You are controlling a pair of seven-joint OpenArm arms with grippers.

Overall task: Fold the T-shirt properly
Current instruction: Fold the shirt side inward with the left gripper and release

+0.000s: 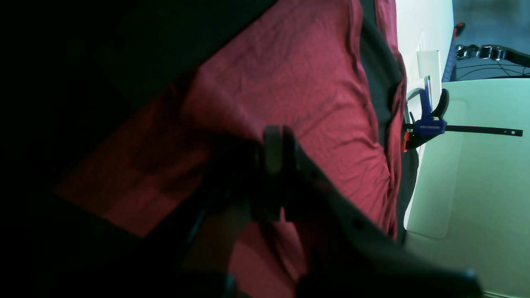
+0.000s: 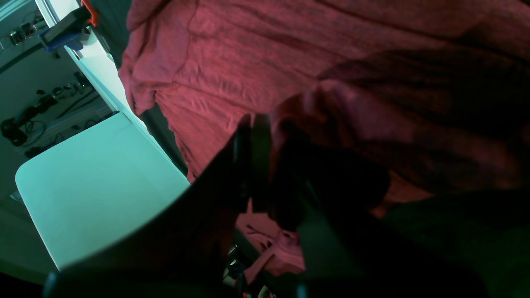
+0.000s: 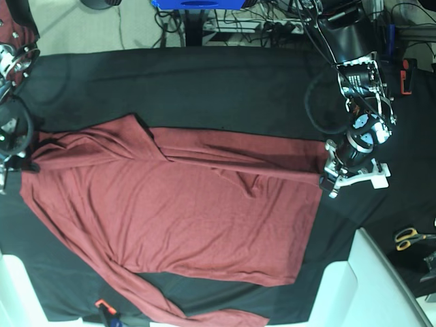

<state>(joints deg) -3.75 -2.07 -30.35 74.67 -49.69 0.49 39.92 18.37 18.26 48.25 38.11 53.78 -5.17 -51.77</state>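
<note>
The T-shirt (image 3: 170,218) is spread across the worktop (image 3: 204,82), long axis running between the arms. Both ends are pinched: left claw (image 3: 328,182) closed on one edge, right claw (image 2: 252,161) apparently closed on the opposite bunched edge.

In the left wrist view the left end effector (image 1: 273,165) is a dark blur, so whether cloth sits between its tips cannot be told. The right end effector (image 2: 252,165) is just as dark and blurred in the right wrist view. In the base view the T-shirt (image 3: 177,218) runs off the bottom edge at one sleeve, and the scissors (image 3: 411,237) are cut by the right edge.
</note>
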